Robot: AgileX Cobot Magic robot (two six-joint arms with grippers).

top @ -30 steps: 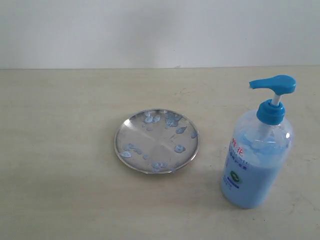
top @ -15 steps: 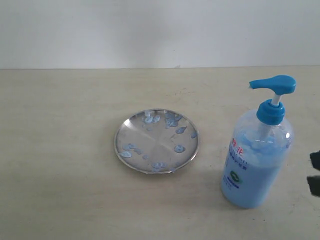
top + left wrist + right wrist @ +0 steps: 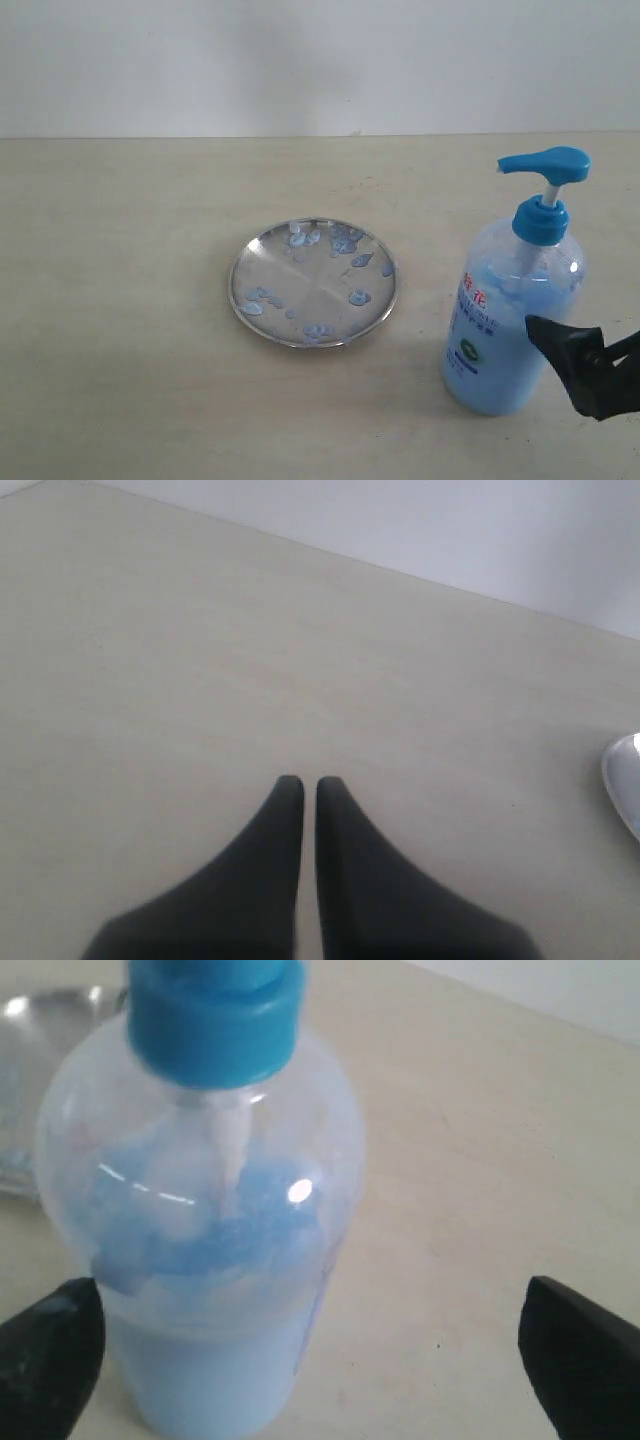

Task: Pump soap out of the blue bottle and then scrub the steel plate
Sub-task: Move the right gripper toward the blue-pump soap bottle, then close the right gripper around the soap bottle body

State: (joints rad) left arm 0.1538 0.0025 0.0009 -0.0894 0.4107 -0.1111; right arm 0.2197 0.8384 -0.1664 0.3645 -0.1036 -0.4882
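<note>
The blue bottle (image 3: 508, 325) stands upright at the right, holding light blue soap (image 3: 495, 375) under a bright blue pump head (image 3: 546, 163). The steel plate (image 3: 313, 282), dotted with pale blue blobs, lies left of it. My right gripper (image 3: 584, 342) is open at the bottle's lower right side, one fingertip in front of its body. In the right wrist view the bottle (image 3: 205, 1220) sits between the wide-apart fingers (image 3: 50, 1355), close to one of them, with the plate (image 3: 35, 1020) behind it. My left gripper (image 3: 302, 785) is shut over bare table, the plate's rim (image 3: 625, 780) at the frame edge.
A beige table (image 3: 130, 300) carries everything and meets a pale wall (image 3: 300, 60) at the back. The left gripper does not show in the exterior view.
My right gripper came in from the right edge and moved left up against the bottle's lower side. The pump head shifted slightly. The plate stayed put.
</note>
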